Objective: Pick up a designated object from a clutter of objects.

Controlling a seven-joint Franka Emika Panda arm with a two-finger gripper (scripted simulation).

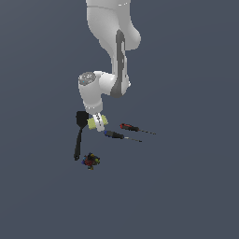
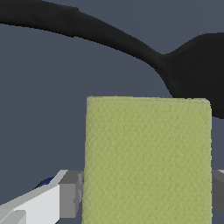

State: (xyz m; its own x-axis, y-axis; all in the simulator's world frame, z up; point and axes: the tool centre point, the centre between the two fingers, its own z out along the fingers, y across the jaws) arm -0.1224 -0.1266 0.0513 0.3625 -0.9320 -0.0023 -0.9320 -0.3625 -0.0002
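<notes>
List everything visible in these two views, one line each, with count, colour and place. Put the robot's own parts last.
yellow-green block: one, pale yellow-green, between the gripper fingers, beside the spatula's blade.
black spatula: one, black, at the exterior view's left of the block.
red-handled screwdriver: one, red and black handle, at the exterior view's right of the block.
blue-handled screwdriver: one, blue handle, just below the red one in the exterior view.
multicoloured lump: one, mixed colours, near the spatula handle's end.
gripper: one, white and grey, down at the block.
arm: one, white, above the clutter.
</notes>
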